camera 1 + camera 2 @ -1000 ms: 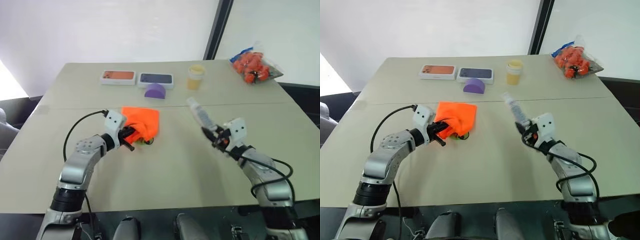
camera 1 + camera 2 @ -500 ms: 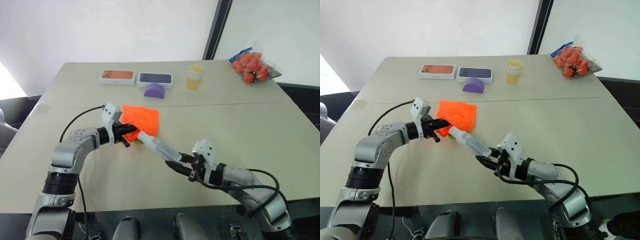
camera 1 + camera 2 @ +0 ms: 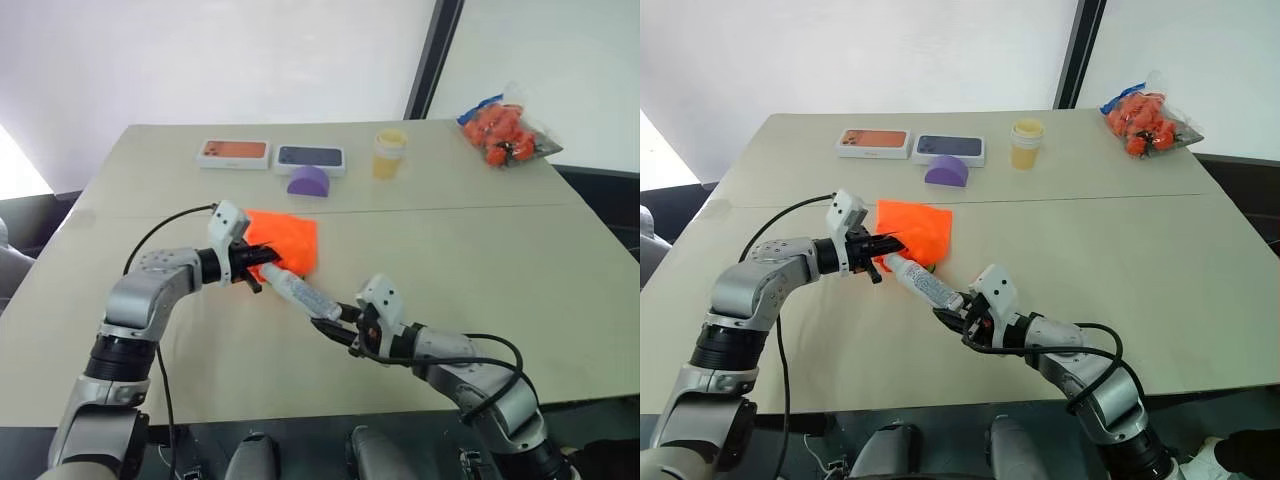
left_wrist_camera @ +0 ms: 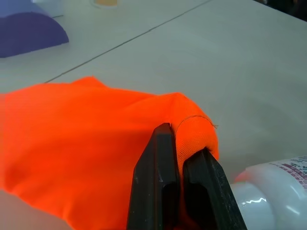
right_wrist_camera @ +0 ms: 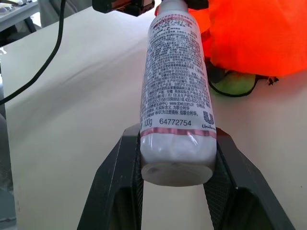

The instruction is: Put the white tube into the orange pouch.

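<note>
The white tube [image 3: 300, 294] is held but not yet inside the orange pouch [image 3: 287, 241], which lies left of frame centre on the surface [image 3: 500, 250]; only its capped tip is at the pouch's near edge, so insertion is judged to remain. The right gripper [image 3: 338, 325] is clamped on the tube's base, reaching up-left. The left gripper [image 3: 255, 272] is pinched on the pouch's hem

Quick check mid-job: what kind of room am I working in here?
Probably an office or meeting room: a large beige table before plain white walls, with two boxed phones, a pale yellow cup and a clear bag of orange items.
</note>
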Tool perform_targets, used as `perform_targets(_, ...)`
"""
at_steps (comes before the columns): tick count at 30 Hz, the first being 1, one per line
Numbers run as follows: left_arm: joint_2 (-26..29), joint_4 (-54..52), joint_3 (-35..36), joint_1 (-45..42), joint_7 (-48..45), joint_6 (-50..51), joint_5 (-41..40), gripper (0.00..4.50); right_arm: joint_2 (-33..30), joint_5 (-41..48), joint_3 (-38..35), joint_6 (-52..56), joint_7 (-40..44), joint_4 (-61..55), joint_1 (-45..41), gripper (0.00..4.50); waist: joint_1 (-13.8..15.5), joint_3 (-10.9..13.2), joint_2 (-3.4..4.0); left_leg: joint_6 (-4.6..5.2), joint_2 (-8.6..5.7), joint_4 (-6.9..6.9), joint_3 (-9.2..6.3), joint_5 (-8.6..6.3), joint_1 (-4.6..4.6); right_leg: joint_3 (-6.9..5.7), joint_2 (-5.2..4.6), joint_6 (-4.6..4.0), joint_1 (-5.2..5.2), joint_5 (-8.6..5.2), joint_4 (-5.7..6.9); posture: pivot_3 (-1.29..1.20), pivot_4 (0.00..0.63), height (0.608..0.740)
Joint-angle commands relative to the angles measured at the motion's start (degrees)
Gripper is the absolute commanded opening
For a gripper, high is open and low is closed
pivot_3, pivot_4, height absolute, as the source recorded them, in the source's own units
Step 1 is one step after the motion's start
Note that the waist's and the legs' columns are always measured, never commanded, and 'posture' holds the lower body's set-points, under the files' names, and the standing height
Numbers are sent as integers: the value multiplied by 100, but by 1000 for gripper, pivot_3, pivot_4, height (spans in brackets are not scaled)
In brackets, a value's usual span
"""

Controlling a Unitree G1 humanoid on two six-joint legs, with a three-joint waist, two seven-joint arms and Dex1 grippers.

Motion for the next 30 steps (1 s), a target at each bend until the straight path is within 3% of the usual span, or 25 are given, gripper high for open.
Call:
perform_targets(1, 69, -231, -75, -75, -114, -127, 23, 0, 163, 39, -364, 34, -295, -38, -101, 1101, 0, 0, 0, 0, 0, 0, 0, 0, 0, 0, 0, 0, 0, 0, 0, 0, 150, 723)
perform_targets(12, 289, -504, -276, 65, -274, -235, 164, 0, 582, 294, -873, 625, -944, -160, -123, 1101, -7, 0, 0, 0, 0, -2, 1, 0, -2, 1, 0, 0, -5, 0, 0, 0, 150, 723)
perform_targets(20, 93, -737, -519, 101, -156, -164, 193, 0, 811, 445, -739, 971, -1031, -171, -545, 1101, 0, 0, 0, 0, 1, -2, 2, 0, -6, 2, -1, 0, -6, 0, -1, 0, 150, 723)
perform_targets(27, 15, -322, -261, 43, 26, -291, 254, 0, 505, 599, -802, 1043, -719, -434, -426, 1101, -3, 0, -1, 0, 1, -4, 2, 0, -6, 2, 1, 0, -8, 0, 0, 0, 150, 723)
perform_targets(30, 31, 78, 168, -119, 35, -170, -8, 0, 210, 658, -897, 955, -497, -565, -261, 1101, -5, 0, 0, 0, 1, -4, 2, 0, -6, 2, 1, 0, -9, 0, 0, 0, 150, 723)
